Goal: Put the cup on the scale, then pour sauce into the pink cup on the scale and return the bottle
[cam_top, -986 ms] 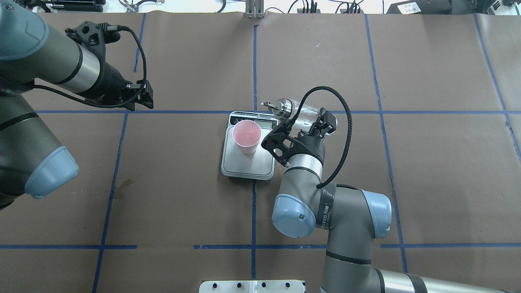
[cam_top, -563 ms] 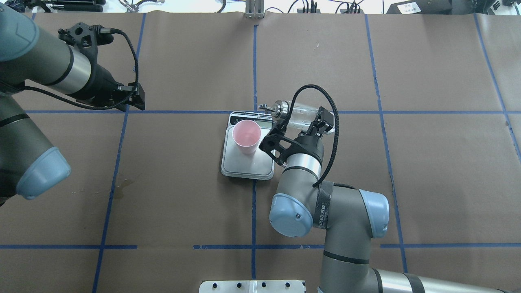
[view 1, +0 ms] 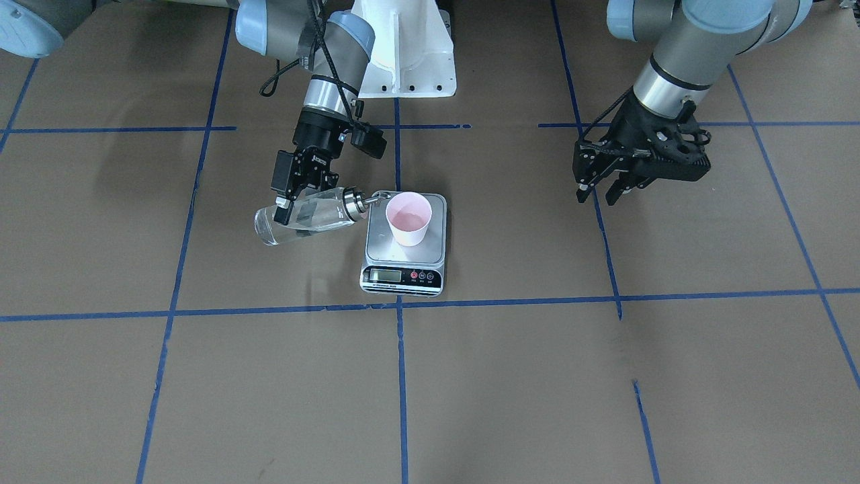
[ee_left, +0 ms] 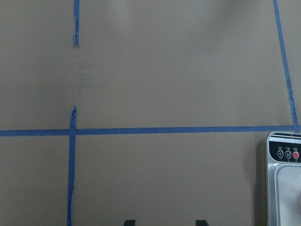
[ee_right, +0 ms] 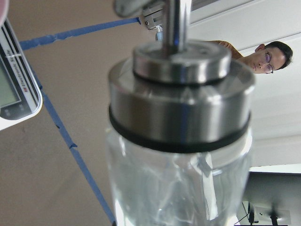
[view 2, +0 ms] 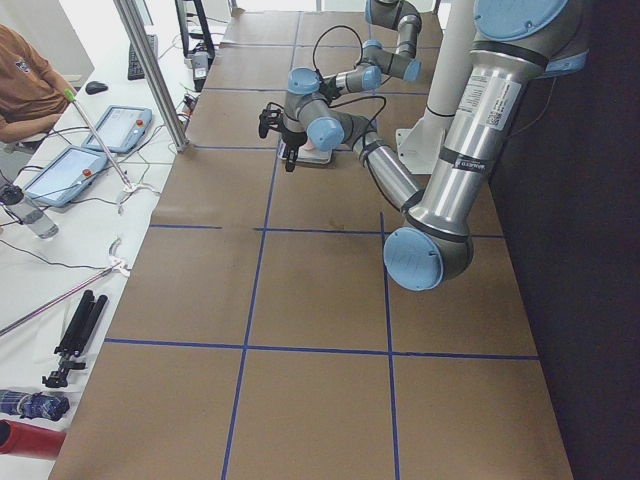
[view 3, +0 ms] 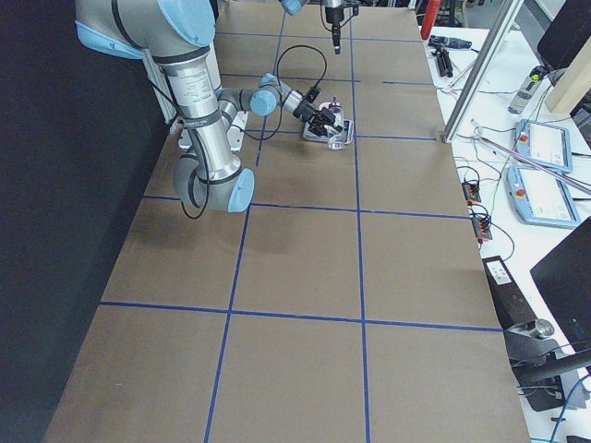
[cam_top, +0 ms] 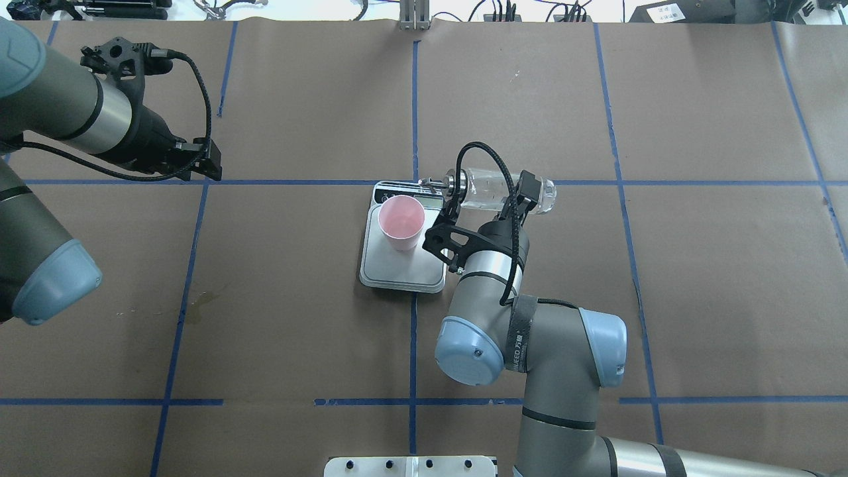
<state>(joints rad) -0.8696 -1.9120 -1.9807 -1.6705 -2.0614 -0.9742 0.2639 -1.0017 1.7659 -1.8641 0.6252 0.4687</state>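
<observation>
The pink cup point(view 1: 408, 218) point(cam_top: 401, 222) stands upright on the scale point(view 1: 437, 232) point(cam_top: 397, 273), towards its display end. My right gripper point(view 1: 297, 210) point(cam_top: 511, 201) is shut on the clear glass bottle point(view 1: 316, 216) point(cam_top: 480, 189) and holds it tilted almost level beside the scale. The metal spout point(view 1: 375, 197) points at the cup's rim. Clear sauce shows inside the bottle point(ee_right: 181, 155). My left gripper point(view 1: 598, 195) point(cam_top: 202, 162) is open and empty, far to the cup's side and above the paper. Its fingertips point(ee_left: 129, 221) show apart.
Brown paper with blue tape lines covers the table. The white robot base plate point(view 1: 410, 67) point(cam_top: 411, 467) lies behind the scale. A small stain point(cam_top: 199, 303) marks the paper. An operator point(view 2: 30, 85) sits at the far side with tablets.
My right gripper has tipped the bottle flatter, its spout lower and nearer the cup. My left arm has drawn back further from the scale.
</observation>
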